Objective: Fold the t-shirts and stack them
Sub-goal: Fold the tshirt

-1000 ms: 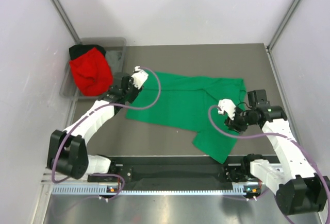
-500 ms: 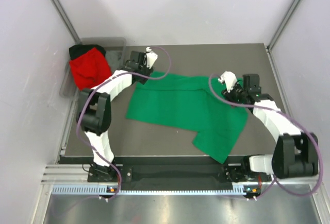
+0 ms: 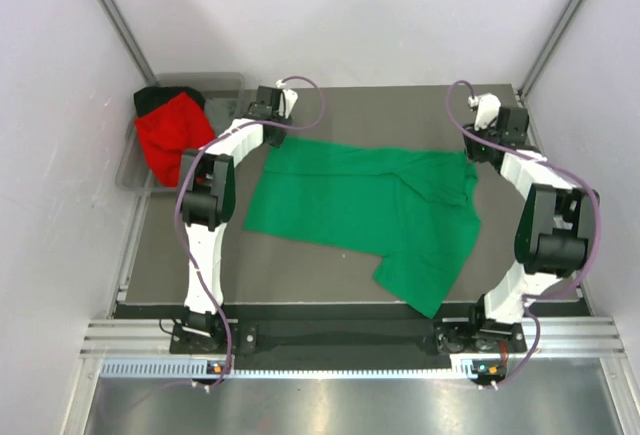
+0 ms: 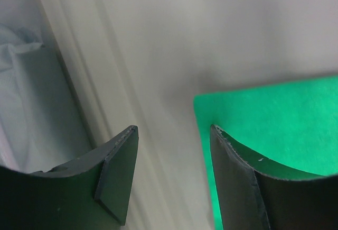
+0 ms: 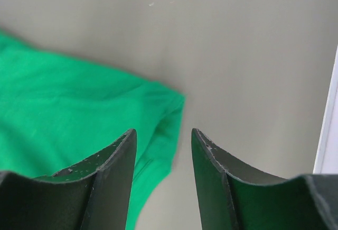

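Green t-shirt (image 3: 350, 200) lies long from 9 to 3 o'clock. My left claw (image 4: 171, 135) and right claw (image 5: 161, 135), both open and empty, hang near its far corners.

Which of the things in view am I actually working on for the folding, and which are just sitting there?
For the job:
green shirt, spread out

Just there:
red shirt, heaped
black shirt, behind the red one
grey bin holding those two
table
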